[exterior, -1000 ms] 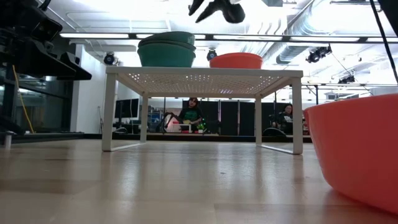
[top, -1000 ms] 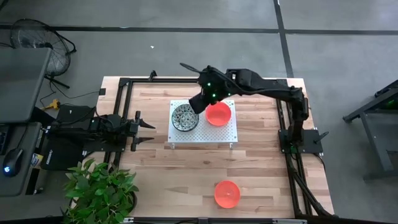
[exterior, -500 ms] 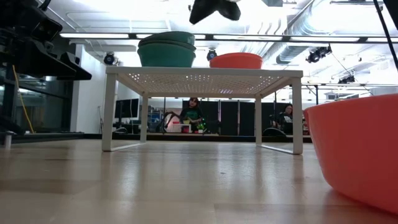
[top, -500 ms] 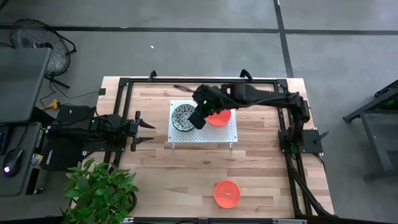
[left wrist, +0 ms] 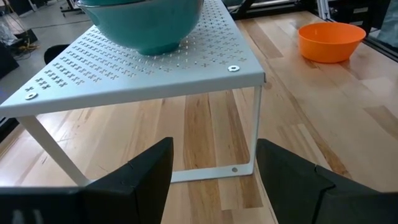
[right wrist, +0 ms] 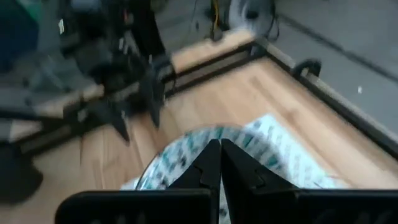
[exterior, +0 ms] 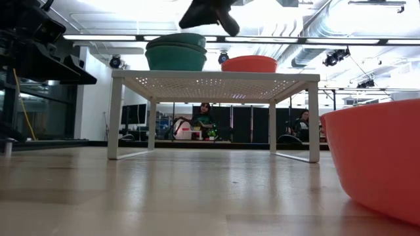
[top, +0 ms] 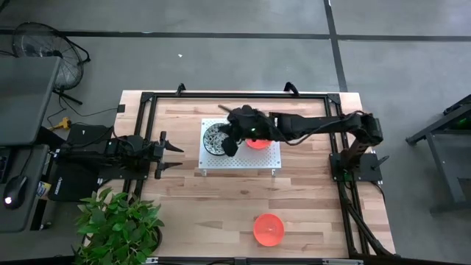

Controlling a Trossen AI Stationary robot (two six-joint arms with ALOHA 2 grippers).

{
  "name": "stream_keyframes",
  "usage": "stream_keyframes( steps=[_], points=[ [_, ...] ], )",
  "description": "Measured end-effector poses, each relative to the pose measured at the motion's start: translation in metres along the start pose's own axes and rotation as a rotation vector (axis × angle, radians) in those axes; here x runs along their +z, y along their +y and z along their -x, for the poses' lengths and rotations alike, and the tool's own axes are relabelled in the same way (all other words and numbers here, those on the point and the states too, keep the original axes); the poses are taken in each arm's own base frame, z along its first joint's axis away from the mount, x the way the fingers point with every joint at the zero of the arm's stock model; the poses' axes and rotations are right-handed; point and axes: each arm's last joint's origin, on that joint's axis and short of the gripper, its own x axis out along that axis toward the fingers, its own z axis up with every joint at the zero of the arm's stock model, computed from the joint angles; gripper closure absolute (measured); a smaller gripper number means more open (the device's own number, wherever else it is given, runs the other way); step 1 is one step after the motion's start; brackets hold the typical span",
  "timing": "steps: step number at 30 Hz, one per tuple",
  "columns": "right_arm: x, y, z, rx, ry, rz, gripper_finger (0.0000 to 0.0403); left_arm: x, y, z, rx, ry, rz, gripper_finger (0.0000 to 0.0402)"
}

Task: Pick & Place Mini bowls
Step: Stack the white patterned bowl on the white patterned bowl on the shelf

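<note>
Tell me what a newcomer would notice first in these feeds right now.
First, the right claw, shut and empty, hanging over the speckled bowl stack on the white perforated platform at mid-table. Next, the bright orange-red bowls: one on the platform beside the stack, another alone on the wood near the table's front edge. The left claw waits open at the table's left side, pointing toward the platform.

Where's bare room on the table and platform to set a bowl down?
Bare wood: the wide strip between the white platform and the orange bowl near the front edge, and between the left gripper and the platform. Only a narrow strip along the platform's front edge is bare; the rest is crowded by the speckled bowls, another orange bowl and the right gripper.
</note>
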Motion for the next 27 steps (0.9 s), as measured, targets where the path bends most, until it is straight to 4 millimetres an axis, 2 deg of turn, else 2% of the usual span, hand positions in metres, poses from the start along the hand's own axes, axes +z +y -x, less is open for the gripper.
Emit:
stream_keyframes(
  steps=[5, 13, 27],
  points=[
    [-0.010, -0.015, 0.005, 0.023, -0.107, -0.026, 0.0403, 0.000, 0.000, 0.000, 0.000, 0.000, 0.000, 0.0176],
    [-0.026, -0.040, 0.011, 0.108, -0.049, -0.017, 0.0402, 0.000, 0.000, 0.000, -0.004, 0.000, 0.000, 0.0176],
    [-0.031, -0.052, 0.009, 0.102, -0.005, -0.002, 0.0402, 0.000, 0.000, 0.000, -0.003, 0.000, 0.000, 0.0176]
  ],
)
